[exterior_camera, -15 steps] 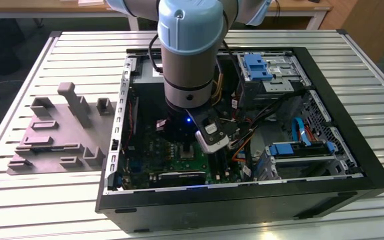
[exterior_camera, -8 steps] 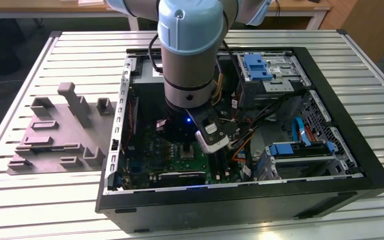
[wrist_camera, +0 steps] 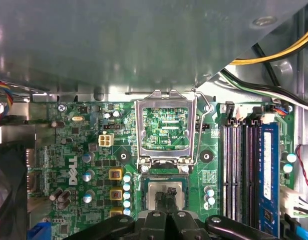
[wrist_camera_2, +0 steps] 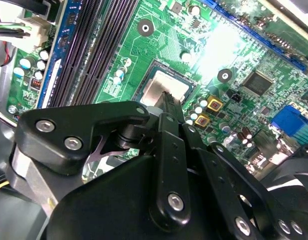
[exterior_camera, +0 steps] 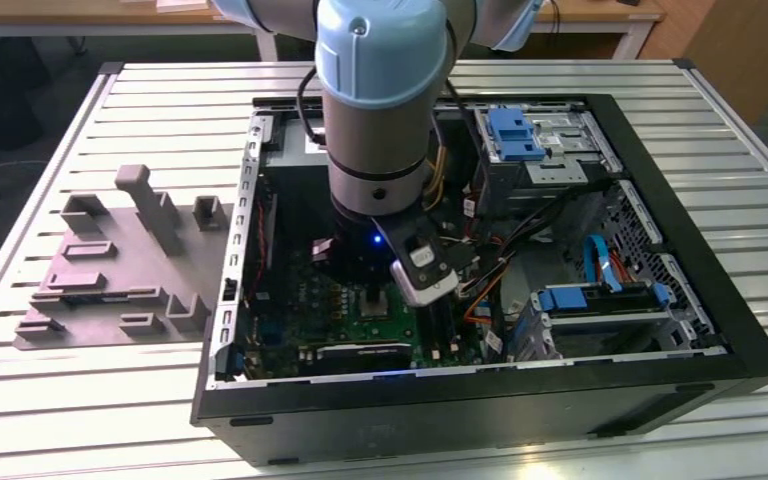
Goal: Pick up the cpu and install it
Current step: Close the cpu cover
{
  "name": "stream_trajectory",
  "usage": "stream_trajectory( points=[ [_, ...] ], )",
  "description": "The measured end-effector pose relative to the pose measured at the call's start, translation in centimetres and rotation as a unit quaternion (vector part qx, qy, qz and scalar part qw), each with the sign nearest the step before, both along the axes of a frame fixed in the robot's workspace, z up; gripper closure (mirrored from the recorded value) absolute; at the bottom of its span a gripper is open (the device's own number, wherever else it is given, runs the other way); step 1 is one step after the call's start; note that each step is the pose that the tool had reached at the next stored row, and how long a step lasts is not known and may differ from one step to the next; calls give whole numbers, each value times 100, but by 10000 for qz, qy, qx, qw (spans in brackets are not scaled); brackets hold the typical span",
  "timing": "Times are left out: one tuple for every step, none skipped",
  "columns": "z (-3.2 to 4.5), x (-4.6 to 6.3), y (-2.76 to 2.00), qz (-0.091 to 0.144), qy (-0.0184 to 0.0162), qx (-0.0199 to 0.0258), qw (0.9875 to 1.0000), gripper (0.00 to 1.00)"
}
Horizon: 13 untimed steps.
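Black gripper linkages sit closest to the lens in both wrist views, the fingers drawn together to a narrow tip that rests on the cpu. They do not actually pinch the chip; they are shut on nothing. One arm reaches straight down into the open computer case, wrist vertical above the green motherboard. One cpu shows: a square silvery chip lying flat in its socket, edges in line with the socket walls, no longer side to speak of. One metal retention frame stands flipped up beside it. Four memory slots run alongside.
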<state>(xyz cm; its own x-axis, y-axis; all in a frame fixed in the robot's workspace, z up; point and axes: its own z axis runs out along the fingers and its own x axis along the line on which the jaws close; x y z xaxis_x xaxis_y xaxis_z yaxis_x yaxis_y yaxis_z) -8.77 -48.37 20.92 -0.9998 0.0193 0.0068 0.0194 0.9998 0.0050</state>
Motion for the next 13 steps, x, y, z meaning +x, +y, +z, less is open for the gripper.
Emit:
stream_trajectory(
  points=[
    [20, 0, 0, 0, 0, 0, 10000, 89],
    [51, 0, 0, 0, 0, 0, 10000, 89],
    [80, 0, 0, 0, 0, 1, 10000, 89],
    [113, 0, 1, 0, 0, 0, 10000, 89],
    [150, 0, 1, 0, -1, 1, 10000, 89],
    [187, 1, 2, 0, 0, 1, 10000, 89],
    [221, 1, 3, 1, 0, 0, 10000, 89],
    [253, 0, 4, 0, 0, -1, 10000, 89],
    [281, 0, 5, 0, 0, -2, 10000, 89],
    [309, 0, 7, 0, 0, -5, 10000, 89],
    [335, 0, 9, 0, 0, -7, 10000, 89],
    [358, 0, 11, 0, 0, -10, 10000, 89],
    [373, 0, 12, 0, 0, -13, 10000, 89]
  ],
)
